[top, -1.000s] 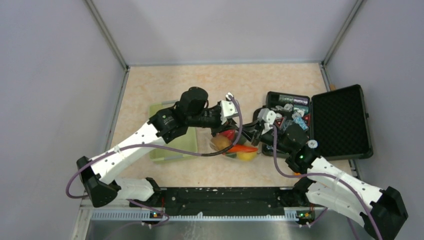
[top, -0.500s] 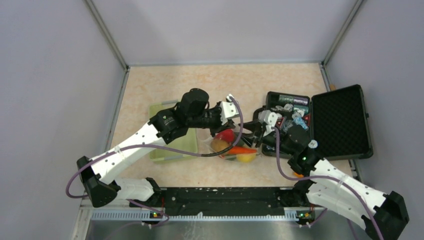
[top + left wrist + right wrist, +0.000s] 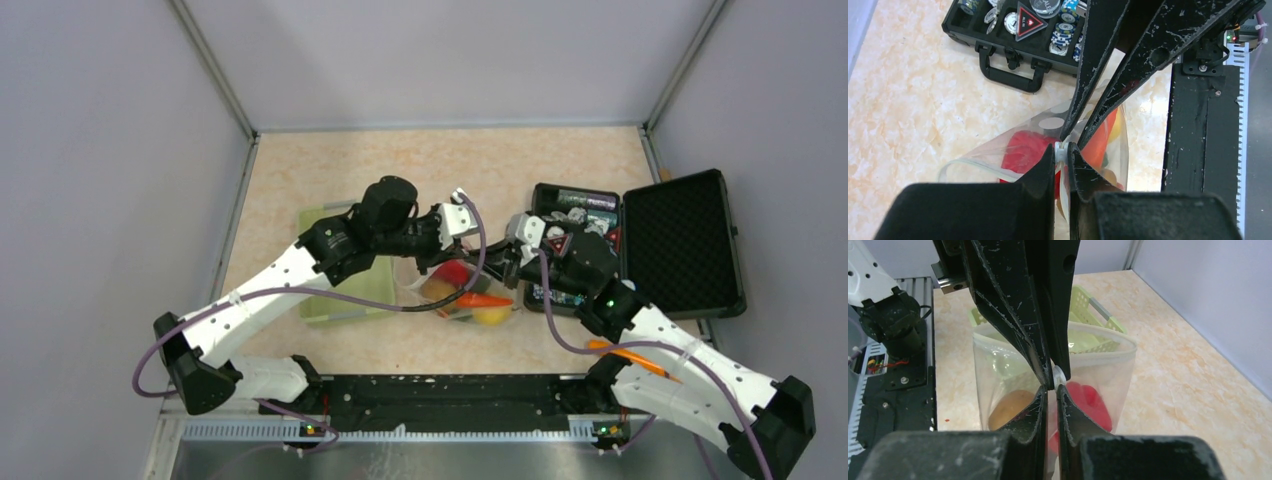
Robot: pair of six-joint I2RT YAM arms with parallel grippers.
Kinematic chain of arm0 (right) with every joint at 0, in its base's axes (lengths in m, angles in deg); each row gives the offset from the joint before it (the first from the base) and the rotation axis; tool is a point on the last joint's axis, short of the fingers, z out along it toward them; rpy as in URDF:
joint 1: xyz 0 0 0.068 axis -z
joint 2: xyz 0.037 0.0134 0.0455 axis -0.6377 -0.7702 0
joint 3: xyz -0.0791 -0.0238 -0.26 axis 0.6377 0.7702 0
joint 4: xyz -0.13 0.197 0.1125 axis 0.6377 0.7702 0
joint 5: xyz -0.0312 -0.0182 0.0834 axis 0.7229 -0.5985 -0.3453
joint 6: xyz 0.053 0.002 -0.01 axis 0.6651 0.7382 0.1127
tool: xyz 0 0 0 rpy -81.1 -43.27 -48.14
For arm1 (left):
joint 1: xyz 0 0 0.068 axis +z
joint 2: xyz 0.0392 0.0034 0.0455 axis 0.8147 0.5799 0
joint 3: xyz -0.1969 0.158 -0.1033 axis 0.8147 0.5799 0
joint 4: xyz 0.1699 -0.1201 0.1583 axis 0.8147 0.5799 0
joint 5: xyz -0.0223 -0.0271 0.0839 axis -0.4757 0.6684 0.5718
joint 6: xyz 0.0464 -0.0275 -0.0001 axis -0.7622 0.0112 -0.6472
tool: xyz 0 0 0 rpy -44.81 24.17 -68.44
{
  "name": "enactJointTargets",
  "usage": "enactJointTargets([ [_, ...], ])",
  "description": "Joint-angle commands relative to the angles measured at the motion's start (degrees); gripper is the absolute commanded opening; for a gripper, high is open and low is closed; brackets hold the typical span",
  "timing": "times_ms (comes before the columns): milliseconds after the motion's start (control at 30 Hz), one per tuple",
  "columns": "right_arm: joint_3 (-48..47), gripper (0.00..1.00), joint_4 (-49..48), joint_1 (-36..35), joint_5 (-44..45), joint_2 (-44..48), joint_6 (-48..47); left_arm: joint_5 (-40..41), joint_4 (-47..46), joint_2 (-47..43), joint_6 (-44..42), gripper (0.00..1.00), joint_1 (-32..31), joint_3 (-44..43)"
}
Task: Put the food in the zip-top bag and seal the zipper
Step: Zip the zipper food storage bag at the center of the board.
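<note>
I have the bag [image 3: 462,300] in the middle of the top view, between the basket [image 3: 345,290] on its left and the open case [image 3: 680,245] on its right. It hangs from the grippers above the table [image 3: 330,180] with the food [image 3: 470,298] inside. Through the clear wall I can make out a red pepper [image 3: 1023,150], a carrot [image 3: 1100,140], a brown piece [image 3: 1008,410] and a yellow one [image 3: 490,314].

Both arms meet over the bag's mouth. On my left wrist view the left gripper [image 3: 1061,151] has its jaws almost together, with only the zipper [image 3: 1103,334] pinched between the tips. The right gripper [image 3: 1051,389] is just as narrow, clamped on the same strip right beside it, so the two sets of fingers come nearly tip to tip. I cannot tell how much of the zipper is pressed closed. In the right wrist view the mouth edge bows out on both sides of the pinch.
</note>
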Motion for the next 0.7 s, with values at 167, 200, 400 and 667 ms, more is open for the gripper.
enactJointTargets([
  [167,-2.6,0.1,3.1,0.3,0.6,0.4,-4.5,-3.2,0.3,0.4,-1.2,0.0,-0.5,-2.8],
  [200,-2.8,0.12,3.6,0.2,0.6,0.2,-4.9,-3.3,0.4,0.4,-1.2,0.0,-0.5,-3.0],
  [400,-3.6,0.13,2.6,0.3,-1.0,-1.0,-4.8,-5.0,0.7,0.9,-1.2,0.0,-0.6,-3.7],
  [667,-4.2,0.05,1.4,0.2,-2.9,-1.4,-4.3,-3.4,2.0,1.8,-1.0,0.0,-1.2,-4.6],
])
